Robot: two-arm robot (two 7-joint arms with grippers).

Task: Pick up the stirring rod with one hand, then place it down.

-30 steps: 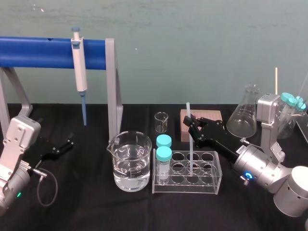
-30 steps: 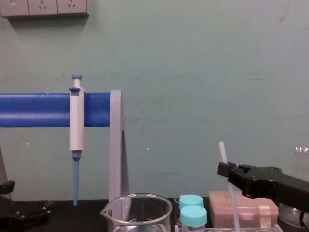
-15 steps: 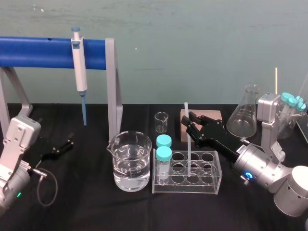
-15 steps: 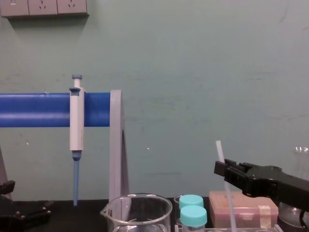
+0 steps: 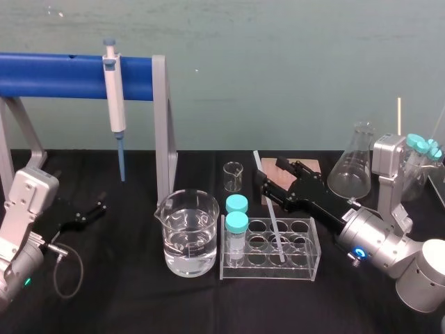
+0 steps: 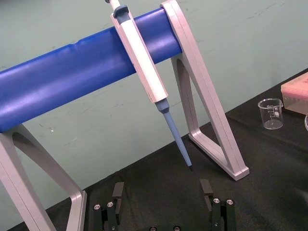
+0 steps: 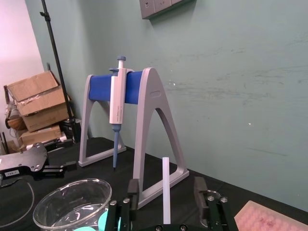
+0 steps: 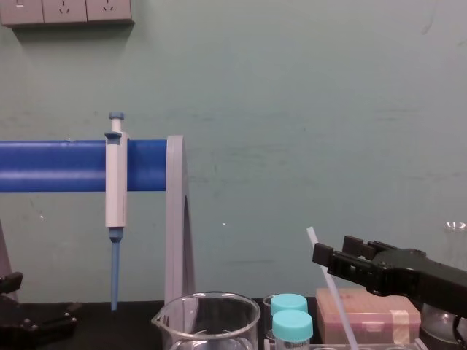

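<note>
Fingers (image 7: 133, 190), right gripper (image 5: 272, 175): apart, one on either side of the rod (image 5: 258, 164). The right wrist view shows a gap on both sides, so they are not clamped.
Surface (image 5: 125, 299): black cloth carrying all items.
Left gripper (image 5: 87, 212): parked low at the surface's left, fingers apart.
Beaker (image 5: 208, 233): part-filled, just beside the rack.
Rack (image 5: 268, 273): clear, holds the rod's lower end.
Rod: leaning, top toward the robot's left, foot in a rack hole, upper part between the right fingers. Judged very light, stiff and smooth, brittle if glass, likely to slip or pivot. Best held above the rack, squarely, with gentle pressure, and lifted along its own line.
</note>
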